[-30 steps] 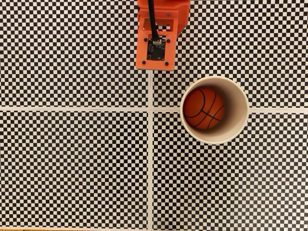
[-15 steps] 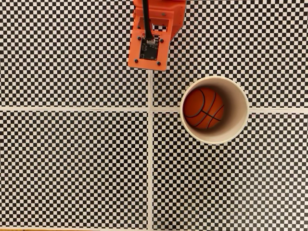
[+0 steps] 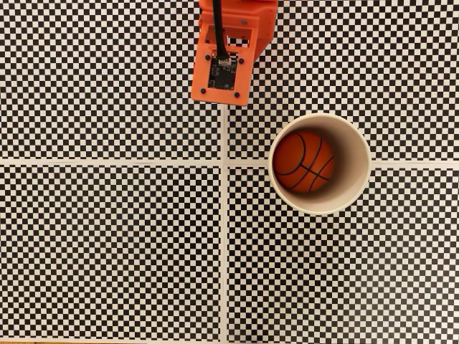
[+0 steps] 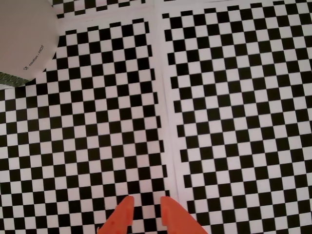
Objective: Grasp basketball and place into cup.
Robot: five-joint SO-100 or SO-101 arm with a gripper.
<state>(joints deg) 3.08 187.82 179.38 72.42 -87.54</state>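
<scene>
Right of centre in the fixed view, the basketball sits inside the cream paper cup, resting toward the left of its floor. The cup stands upright on the checkerboard mat, just right of the white vertical seam. At the upper middle of the frame, the orange arm hangs well apart from the cup. In the wrist view, the gripper shows two orange fingertips narrowly parted, holding nothing, while the cup's wall fills the upper left corner.

The basketball sits inside the cup on the checkered table.
</scene>
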